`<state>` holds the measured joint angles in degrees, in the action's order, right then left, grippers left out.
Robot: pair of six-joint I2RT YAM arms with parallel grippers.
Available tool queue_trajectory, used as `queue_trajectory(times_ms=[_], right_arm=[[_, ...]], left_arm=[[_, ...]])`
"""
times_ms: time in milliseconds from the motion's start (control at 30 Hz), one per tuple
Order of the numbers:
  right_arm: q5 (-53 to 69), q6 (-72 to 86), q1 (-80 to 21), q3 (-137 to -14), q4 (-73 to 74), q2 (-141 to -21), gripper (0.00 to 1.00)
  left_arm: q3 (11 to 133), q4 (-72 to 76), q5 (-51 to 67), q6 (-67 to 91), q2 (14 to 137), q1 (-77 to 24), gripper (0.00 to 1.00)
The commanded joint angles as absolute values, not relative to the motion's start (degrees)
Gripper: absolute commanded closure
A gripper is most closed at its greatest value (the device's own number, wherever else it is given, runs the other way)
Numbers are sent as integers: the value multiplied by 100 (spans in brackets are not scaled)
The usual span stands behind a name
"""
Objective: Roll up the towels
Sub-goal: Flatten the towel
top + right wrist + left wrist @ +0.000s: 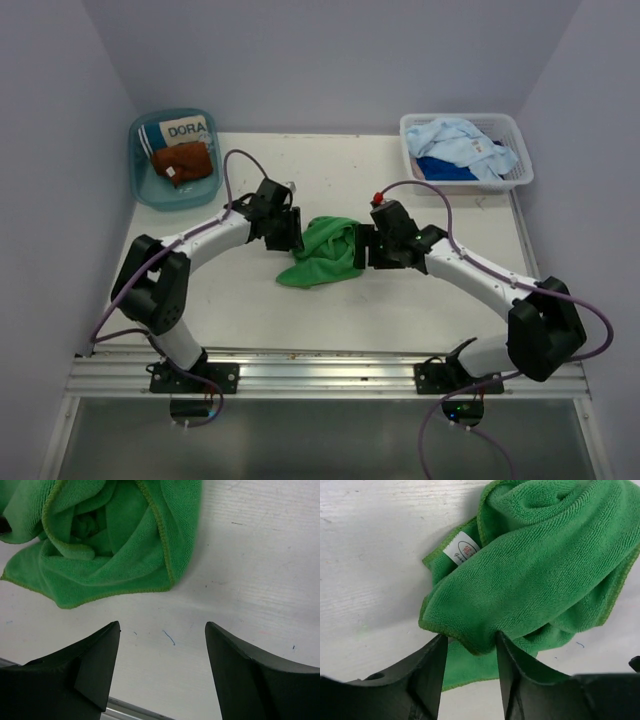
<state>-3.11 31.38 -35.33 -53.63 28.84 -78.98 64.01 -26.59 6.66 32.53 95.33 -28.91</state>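
The green towel (322,252) lies bunched in the middle of the desk (400,310), between our two hands. We judge it light, soft and floppy. It is a plush cloth that would sag and uncoil as soon as it is let go, though the pile should give the pads some bite.

The hemmed edge looks like the best hold. It is firmer than the pile, and pinching one layer there would let the rest trail flat for rolling.

Our left hand (469,642) stands half-wide, its fingers (432,675) either side of a folded hem below the white label (461,551), with nothing pinched as far as we can see. Our right hand (162,630) is wide and empty, and the towel's loose coil lies just ahead of it, apart.

A blue towel (460,140) sits in the basket (470,186) and a brown towel (183,162) in the tub (136,160).
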Motion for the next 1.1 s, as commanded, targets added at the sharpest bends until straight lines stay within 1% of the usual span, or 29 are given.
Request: queue_trajectory(times_ms=[0, 67, 100, 167, 200, 300, 333, 367, 400, 433, 500, 533, 567, 600, 700, 733, 800, 833, 867, 967, 1067], right_arm=[[-342, 3392, -3551, -5388, 2479, -8155, 27], [-562, 3419, -3560, -5423, 2356, -8322, 28], [-615, 3428, -3560, -5432, 2312, -8523, 30], [-641, 3428, -3542, -5528, 2136, -8761, 33], [-650, 3436, -3551, -5563, 2101, -8972, 35], [-589, 3428, -3551, -5730, 1881, -9263, 39], [-545, 3436, -3551, -5783, 1681, -9455, 44], [-562, 3437, -3551, -5801, 1679, -9457, 44], [-589, 3454, -3551, -5818, 1661, -9535, 47], [-598, 3463, -3551, -5897, 1696, -9658, 56], [-668, 3463, -3551, -5950, 1705, -9712, 70], [-738, 3463, -3551, -5994, 1740, -9660, 89], [-843, 3463, -3533, -6029, 1784, -9607, 98], [-1105, 3402, -3533, -6073, 1828, -9546, 100], [-1292, 3183, -3262, -6424, 2047, -9203, 100], [-1275, 3112, -3026, -6668, 2144, -9115, 100], [-1222, 2937, -2787, -6977, 2223, -8869, 100], [-1248, 2857, -2603, -7379, 2337, -8807, 100], [-1326, 2769, -2567, -7618, 2434, -8746, 100], [-1608, 2392, -2523, -8515, 2768, -8508, 100], [-1731, 2154, -2522, -9061, 2900, -8157, 100]], left_arm=[[6644, -2145, 914, 3296, 9703, -2865, 56], [6706, -2188, 905, 3261, 9712, -2865, 72], [6776, -2223, 836, 3252, 9695, -2865, 84], [6829, -2302, 739, 3243, 9598, -2848, 96], [6864, -2329, 660, 3243, 9554, -2830, 100], [6882, -2382, 624, 3243, 9422, -2769, 100], [6873, -2382, 633, 3261, 9344, -2734, 100], [6873, -2391, 633, 3261, 9299, -2725, 100], [6873, -2399, 642, 3269, 9264, -2716, 100], [6873, -2399, 650, 3287, 9185, -2698, 100], [6899, -2417, 694, 3287, 9106, -2654, 100], [6917, -2417, 703, 3287, 9001, -2637, 100], [6969, -2460, 703, 3278, 8957, -2585, 100], [7005, -2487, 721, 3270, 8913, -2549, 100], [7224, -2531, 956, 3217, 8719, -2312, 100], [7312, -2523, 1045, 3165, 8675, -2216, 100], [7741, -2487, 1351, 3155, 8684, -1865, 100], [7961, -2522, 1414, 3147, 8753, -1741, 100], [8433, -2627, 1450, 3120, 8797, -1549, 100], [9312, -2855, 1424, 2997, 8877, -1354, 100], [9920, -3084, 1450, 2901, 8851, -1187, 100]])
